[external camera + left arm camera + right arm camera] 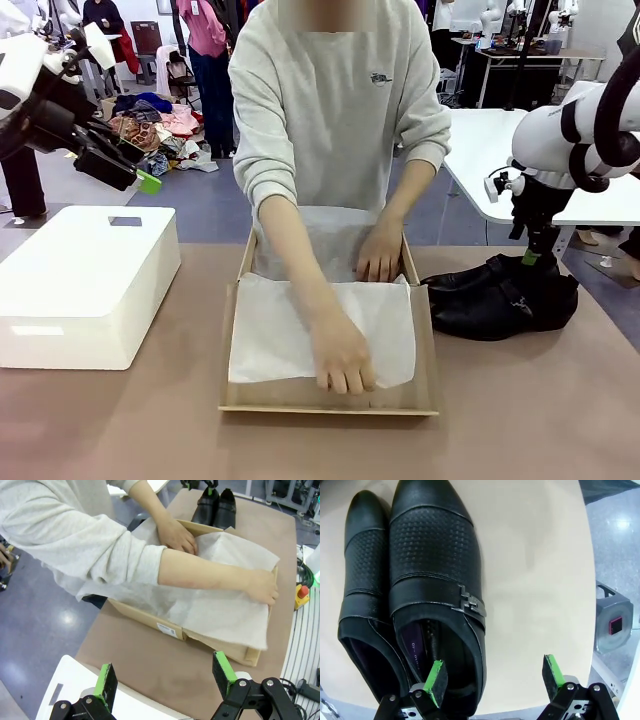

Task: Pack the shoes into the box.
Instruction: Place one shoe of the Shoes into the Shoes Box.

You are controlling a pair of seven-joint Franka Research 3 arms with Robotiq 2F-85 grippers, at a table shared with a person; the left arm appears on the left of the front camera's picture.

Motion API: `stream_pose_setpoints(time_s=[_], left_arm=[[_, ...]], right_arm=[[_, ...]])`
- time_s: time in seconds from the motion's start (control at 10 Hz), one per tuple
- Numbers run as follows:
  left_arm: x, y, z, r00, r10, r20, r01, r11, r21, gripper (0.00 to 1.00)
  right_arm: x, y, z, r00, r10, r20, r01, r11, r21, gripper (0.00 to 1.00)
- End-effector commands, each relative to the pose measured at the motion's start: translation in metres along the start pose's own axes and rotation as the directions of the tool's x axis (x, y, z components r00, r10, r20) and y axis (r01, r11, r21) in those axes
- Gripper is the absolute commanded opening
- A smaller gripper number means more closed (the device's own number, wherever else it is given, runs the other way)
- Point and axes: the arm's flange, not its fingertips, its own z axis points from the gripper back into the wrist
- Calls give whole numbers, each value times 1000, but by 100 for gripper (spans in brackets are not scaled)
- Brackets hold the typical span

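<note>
Brown tabletop: the person's hands and tissue hide the box interior. Right of the box, shoes sit under the spread right gripper; left gripper is likewise spread.

A brown table carries three things. A white bin sits on its left part, well apart from the rest; an open cardboard box lies flat in the middle, lined with white paper; a pair of black shoes stands just beside the box on its right, side by side, soles on the tabletop, toes toward the box.
</note>
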Motion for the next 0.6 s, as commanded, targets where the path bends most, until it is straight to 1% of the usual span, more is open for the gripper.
stream_pose_setpoints(time_s=[0.0,0.2,0.5], left_arm=[[-1,1,0,1000,-14,13,14,1000,-12,100],[-1,1,0,1000,-14,13,14,1000,-12,100],[-1,1,0,1000,-14,13,14,1000,-12,100]], right_arm=[[-2,-11,1,1000,28,11,-28,999,25,100],[-3,-13,-5,1000,25,13,-26,999,36,100],[-1,-13,-15,1000,-4,-6,5,998,70,100]])
